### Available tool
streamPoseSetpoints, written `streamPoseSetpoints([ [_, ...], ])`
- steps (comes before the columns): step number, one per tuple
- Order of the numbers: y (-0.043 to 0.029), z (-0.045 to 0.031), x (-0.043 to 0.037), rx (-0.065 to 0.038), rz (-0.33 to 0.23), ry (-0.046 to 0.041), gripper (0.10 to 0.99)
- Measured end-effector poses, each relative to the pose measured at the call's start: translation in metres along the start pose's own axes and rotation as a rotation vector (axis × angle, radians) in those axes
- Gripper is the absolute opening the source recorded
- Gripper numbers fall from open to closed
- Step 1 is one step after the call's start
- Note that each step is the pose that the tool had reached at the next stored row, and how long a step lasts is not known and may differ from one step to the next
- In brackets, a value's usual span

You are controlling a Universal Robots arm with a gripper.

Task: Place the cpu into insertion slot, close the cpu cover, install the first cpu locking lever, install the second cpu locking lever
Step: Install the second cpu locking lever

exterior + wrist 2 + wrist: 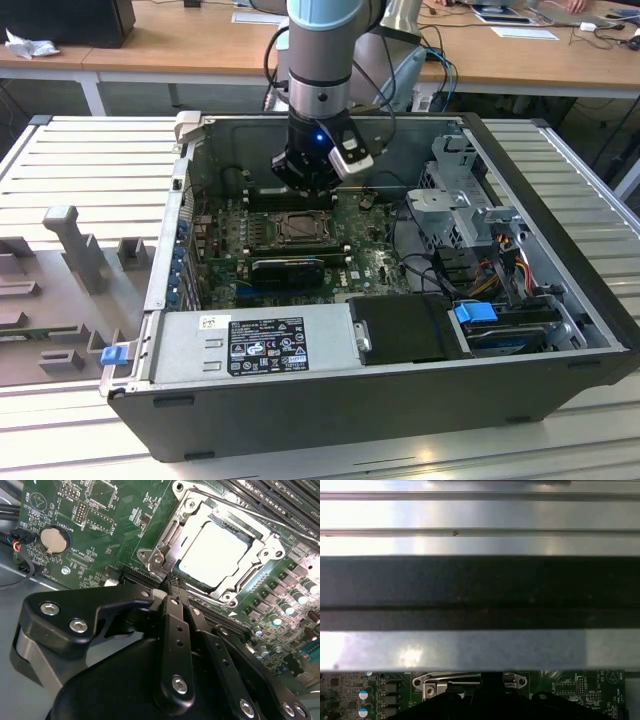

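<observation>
Your cpu [215,555] sits in the insertion slot [250,582], cpu cover [192,510] down around it. Tool [172,587] hovers at the socket edge, fingers pinched together, empty. The springy lever wire looks thin and slippery: hook its end.

Ribbed table [80,160], computer case [400,400] atop
</observation>
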State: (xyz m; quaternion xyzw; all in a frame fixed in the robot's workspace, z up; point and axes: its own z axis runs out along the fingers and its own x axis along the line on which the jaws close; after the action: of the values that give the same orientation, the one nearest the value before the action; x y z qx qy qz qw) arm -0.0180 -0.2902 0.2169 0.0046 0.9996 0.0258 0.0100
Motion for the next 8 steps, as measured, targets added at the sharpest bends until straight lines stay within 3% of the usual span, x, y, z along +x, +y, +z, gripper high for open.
streamPoseSetpoints([
  [3,-0.003,-0.0001,0.0,0.0,0.0,-0.0001,0.106],
  [8,-0.0024,-0.0154,-0.0003,0.0,0.0,0.0,0.106],
])
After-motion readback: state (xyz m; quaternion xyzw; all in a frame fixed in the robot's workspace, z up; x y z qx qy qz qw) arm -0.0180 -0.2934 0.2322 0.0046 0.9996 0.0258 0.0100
